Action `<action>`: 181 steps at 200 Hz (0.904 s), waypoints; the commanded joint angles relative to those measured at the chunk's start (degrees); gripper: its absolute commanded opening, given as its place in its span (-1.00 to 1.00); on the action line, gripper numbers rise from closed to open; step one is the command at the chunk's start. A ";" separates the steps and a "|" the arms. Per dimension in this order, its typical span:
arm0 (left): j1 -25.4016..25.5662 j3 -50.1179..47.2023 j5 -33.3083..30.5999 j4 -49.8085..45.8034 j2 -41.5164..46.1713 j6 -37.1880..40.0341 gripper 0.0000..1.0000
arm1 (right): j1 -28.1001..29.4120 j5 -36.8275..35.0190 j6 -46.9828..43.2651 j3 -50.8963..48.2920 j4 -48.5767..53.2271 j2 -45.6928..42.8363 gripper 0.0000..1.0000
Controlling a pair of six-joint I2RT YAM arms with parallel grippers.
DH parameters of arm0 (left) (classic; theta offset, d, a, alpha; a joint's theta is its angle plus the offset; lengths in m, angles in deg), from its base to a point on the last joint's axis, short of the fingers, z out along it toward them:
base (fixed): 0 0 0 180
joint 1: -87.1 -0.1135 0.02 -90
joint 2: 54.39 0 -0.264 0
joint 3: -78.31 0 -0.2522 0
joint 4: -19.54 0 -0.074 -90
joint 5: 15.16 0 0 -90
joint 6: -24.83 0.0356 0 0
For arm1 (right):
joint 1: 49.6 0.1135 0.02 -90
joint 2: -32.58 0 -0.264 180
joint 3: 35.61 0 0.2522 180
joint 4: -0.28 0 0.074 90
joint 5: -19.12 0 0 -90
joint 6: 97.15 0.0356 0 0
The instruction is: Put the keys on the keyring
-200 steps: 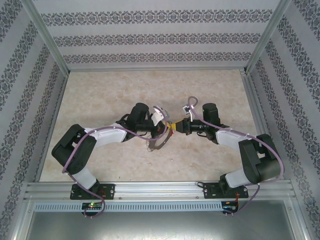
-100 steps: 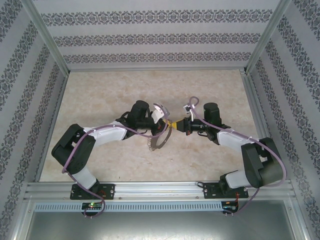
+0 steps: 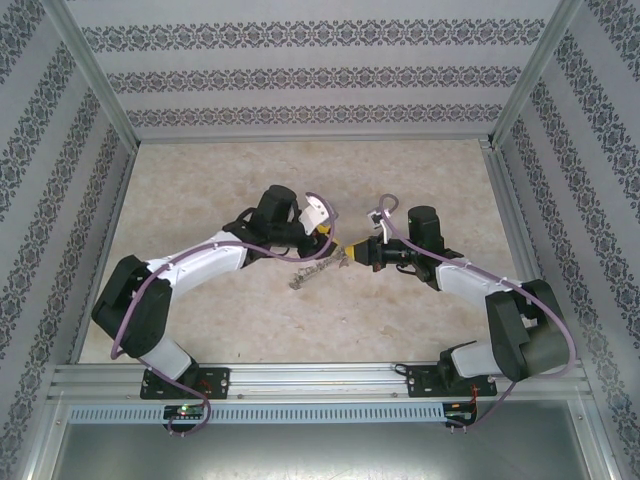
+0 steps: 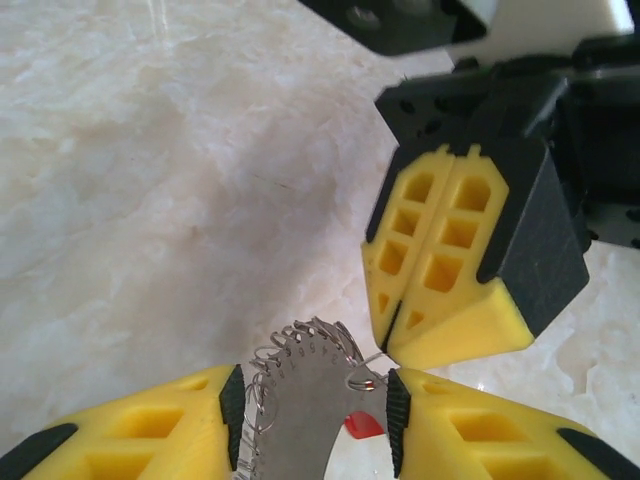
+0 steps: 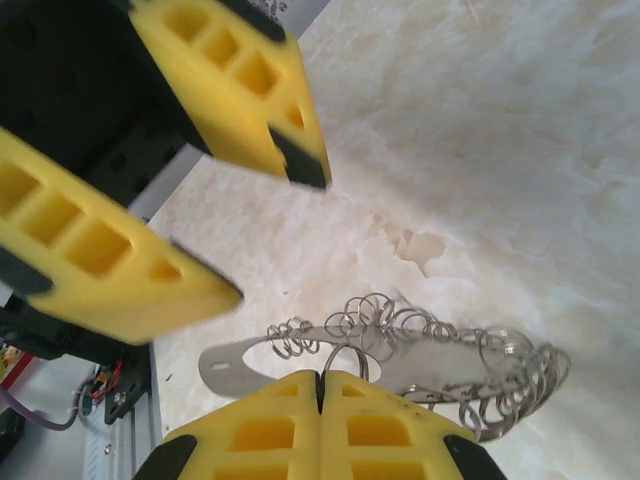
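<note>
Right gripper (image 5: pixel 320 384) — fingers (image 5: pixel 255 432) are pressed flat together, and one small wire loop on the rim of the keyring (image 5: pixel 420 352) is pinched at their very tips. In the left wrist view the same pinch is seen at the upper right edge of the ring.

Left gripper (image 4: pixel 315 415) — fingers (image 4: pixel 130 440) are spread, both clear of the keyring's flat grey band. In the right wrist view the two left fingers are seen well apart.

Keyring: a flat grey metal band, fringed with many small silvery loops. In the top view it is seen slanting from the right fingertips toward the near left. Whether its low end rests on the table (image 3: pixel 200 180) cannot be told.

Red key (image 4: pixel 362 425): a small patch of red is glimpsed below the band, between the left fingers, just beside the pad at the right of that view. Whether it is hooked onto the keyring cannot be told.

Arms: both are bent inward over the middle of the marbled table, with the grippers set tip to tip, close together.
</note>
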 commanded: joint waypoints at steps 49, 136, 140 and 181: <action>-2.44 6.31 8.46 -7.33 -2.28 -3.52 -0.08 | -0.17 2.93 -0.78 1.59 -0.67 1.67 -1.00; -2.95 9.09 10.48 -4.26 -4.37 -23.17 -0.05 | -0.14 1.95 -0.05 1.52 -0.52 1.16 -1.00; -3.00 9.02 11.20 -4.19 -4.07 -23.21 -0.04 | -0.13 2.11 -0.05 1.62 -0.39 1.20 -1.00; -3.57 10.37 13.73 -7.11 -6.63 -21.02 0.00 | 0.15 3.61 0.57 2.93 -0.76 1.78 -1.00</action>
